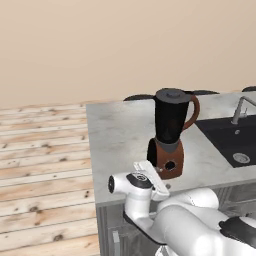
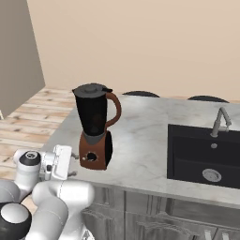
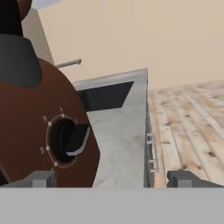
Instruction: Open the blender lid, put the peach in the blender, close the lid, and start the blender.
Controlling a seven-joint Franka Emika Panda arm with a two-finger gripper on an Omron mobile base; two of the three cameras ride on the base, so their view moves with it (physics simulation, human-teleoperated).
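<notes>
At the left, pale wooden floorboards [image 1: 40, 150] are seen beside the grey marbled bench [image 1: 120, 135]. Near the bench's front edge the tall blender with a near-black tapered jar and reddish-brown base [image 1: 169, 132] is stood upright, and the round dark grey lid [image 1: 171, 93] is seated on the jar's rim. The two small dark fingers [image 3: 113, 178] are held wide apart, gripping nothing, just before the blender's round black knob [image 3: 70, 140]. Further right, a black sink [image 2: 204, 157] with a grey tap [image 2: 220, 121] is set into the bench.

Small pale numerals are printed around the round black knob [image 3: 70, 141] on the reddish-brown blender base [image 3: 39, 113]. The figures 2 and 3 can be read; the others are too blurred.
</notes>
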